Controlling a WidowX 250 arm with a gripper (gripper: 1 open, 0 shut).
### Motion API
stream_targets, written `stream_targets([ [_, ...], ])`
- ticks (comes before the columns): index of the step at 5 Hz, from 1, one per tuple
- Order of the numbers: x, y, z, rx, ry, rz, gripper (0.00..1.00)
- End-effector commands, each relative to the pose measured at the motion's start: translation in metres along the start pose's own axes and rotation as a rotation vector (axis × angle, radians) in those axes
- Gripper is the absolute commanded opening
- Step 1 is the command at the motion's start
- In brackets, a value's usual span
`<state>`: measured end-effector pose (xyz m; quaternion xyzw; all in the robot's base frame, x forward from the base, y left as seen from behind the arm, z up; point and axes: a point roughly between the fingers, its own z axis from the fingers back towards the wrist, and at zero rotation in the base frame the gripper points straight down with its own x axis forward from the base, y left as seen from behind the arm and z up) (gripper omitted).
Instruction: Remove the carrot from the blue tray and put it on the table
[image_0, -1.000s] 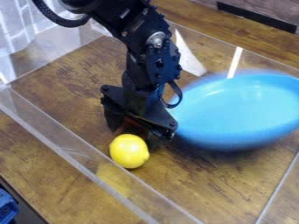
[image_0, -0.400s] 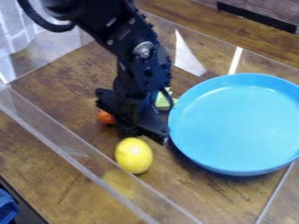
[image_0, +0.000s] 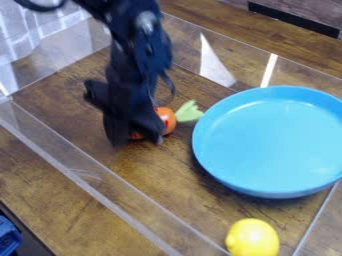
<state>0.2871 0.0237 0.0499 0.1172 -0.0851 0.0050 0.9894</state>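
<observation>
Your gripper (image_0: 138, 128) is down near the table (image_0: 60, 95), pointing steeply downward, and its jaws are apart. The carrot (image_0: 167, 119) sits right at the fingertips, its orange body partly hidden behind the black fingers, so you can't tell for certain from this blurred view whether the jaws actually pinch it or only press against it. Its light green leafy top sticks out to the right, toward the blue tray (image_0: 267, 140).

The carrot is outside the blue tray: it lies just left of the tray's rim, over the dark wood planks, with the leaf tips close to the rim but apart from it. You cannot tell whether the carrot rests on the wood or hangs slightly above it.

The blue tray fills the right side of the view and its inner surface is bare. A yellow lemon (image_0: 251, 239) sits at the bottom edge of the picture, in front of the tray and well apart from your gripper. The arm (image_0: 134, 45) reaches down from the upper left, black and motion-blurred. Clear acrylic walls (image_0: 80, 170) run along the near and far sides of the table.
</observation>
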Motion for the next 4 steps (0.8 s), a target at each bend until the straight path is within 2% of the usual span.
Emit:
stream_targets([
  [1, 0.027, 0.037, 0.030, 0.011, -0.085, 0.029, 0.00],
  [2, 0.032, 0.049, 0.016, 0.019, -0.085, 0.035, 1.00],
  [3, 0.034, 0.055, 0.001, 0.019, -0.077, 0.030, 1.00],
  [4, 0.031, 0.044, -0.001, 0.017, -0.083, 0.018, 1.00],
])
